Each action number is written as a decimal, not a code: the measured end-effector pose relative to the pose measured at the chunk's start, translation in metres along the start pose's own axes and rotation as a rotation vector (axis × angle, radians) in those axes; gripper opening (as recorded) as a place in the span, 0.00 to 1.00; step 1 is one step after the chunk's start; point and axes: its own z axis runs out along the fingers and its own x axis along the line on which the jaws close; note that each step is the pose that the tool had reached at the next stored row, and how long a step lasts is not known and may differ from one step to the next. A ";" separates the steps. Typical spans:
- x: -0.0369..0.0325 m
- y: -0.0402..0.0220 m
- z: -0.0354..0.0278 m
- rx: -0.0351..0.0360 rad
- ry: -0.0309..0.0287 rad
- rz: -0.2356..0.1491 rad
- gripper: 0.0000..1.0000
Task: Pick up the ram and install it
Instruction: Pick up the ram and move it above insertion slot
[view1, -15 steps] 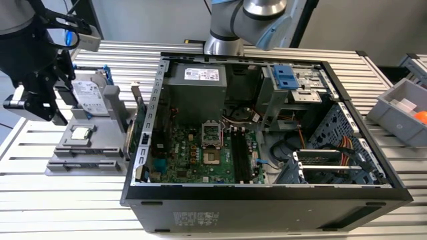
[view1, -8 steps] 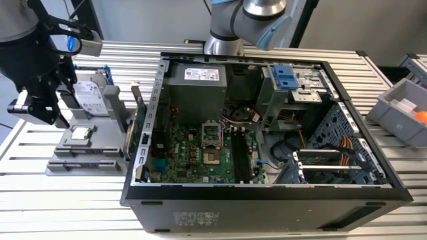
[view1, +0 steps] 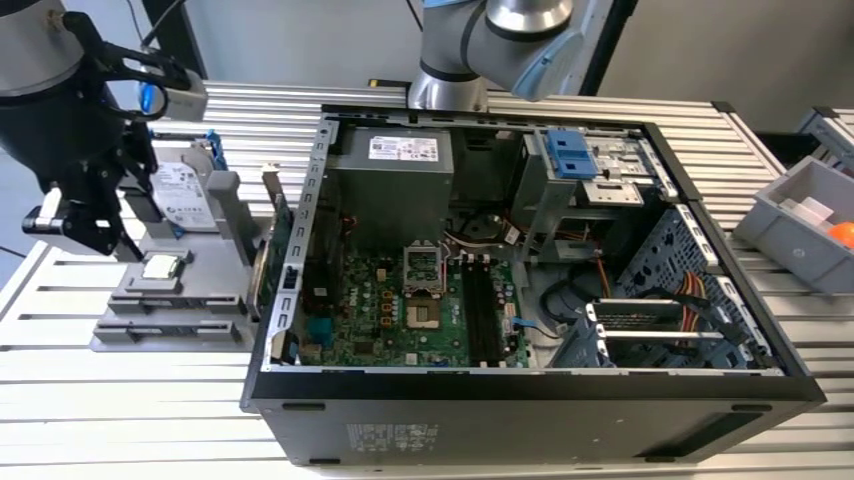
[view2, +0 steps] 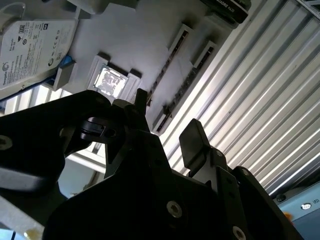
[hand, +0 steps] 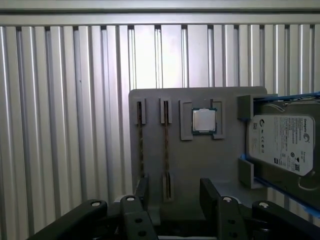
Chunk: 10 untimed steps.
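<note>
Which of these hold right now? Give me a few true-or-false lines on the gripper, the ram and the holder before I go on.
1. The gripper is open and holds nothing. True.
2. A ram stick sits in a slot of the grey holder. True.
3. The hard drive rests in the holder next to the processor chip. True.
4. The processor chip sits inside the computer case. False: it lies on the holder.
5. The gripper hangs over the computer case. False: it is over the holder, to the exterior view's left of the case.
</note>
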 end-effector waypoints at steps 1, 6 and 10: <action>0.0000 0.0000 0.0006 -0.0001 0.0001 0.000 1.00; 0.0001 0.0000 0.0012 -0.0001 0.0001 0.000 1.00; 0.0001 -0.0001 0.0027 0.0002 0.0000 0.000 1.00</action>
